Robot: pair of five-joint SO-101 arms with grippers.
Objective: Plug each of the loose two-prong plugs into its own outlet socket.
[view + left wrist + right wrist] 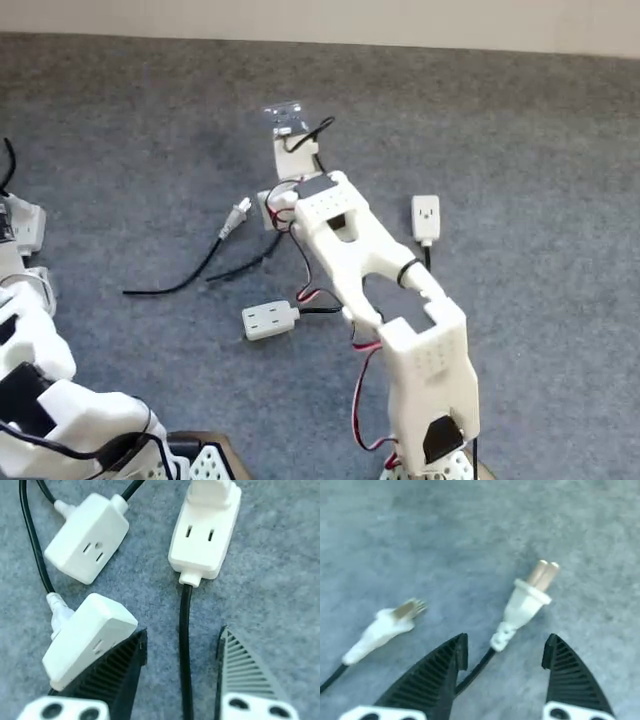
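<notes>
**Plugs loose, both pincers open**

Plug w/ brass prongs (522,607) lies flat on the grey desk (470,525), unplugged. It sits just ahead of the gap of my right pincer (506,639), prongs pointing away from me. Its black cord (477,669) trails back btwn the fingers. Second plug (382,629) lies off to one side, apart from the first, also loose. Right pincer: spread wide, nothing held.

Left pincer (182,631): spread wide too, nothing gripped. Black cable (185,655) runs thru the gap into the two-slot socket (202,535) just ahead. Three-hole socket (87,537) lies near it. Tilted socket block (87,640) sits right against one of my fingers (120,670).

From above: plug by the wrist (238,215) lies on the desk beside one outstretched arm (350,250). Small socket (425,218) is on that arm's far side, wide socket (270,320) nearer its elbow. Nothing plugged in that I can see but a white plug in the two-slot socket.
</notes>
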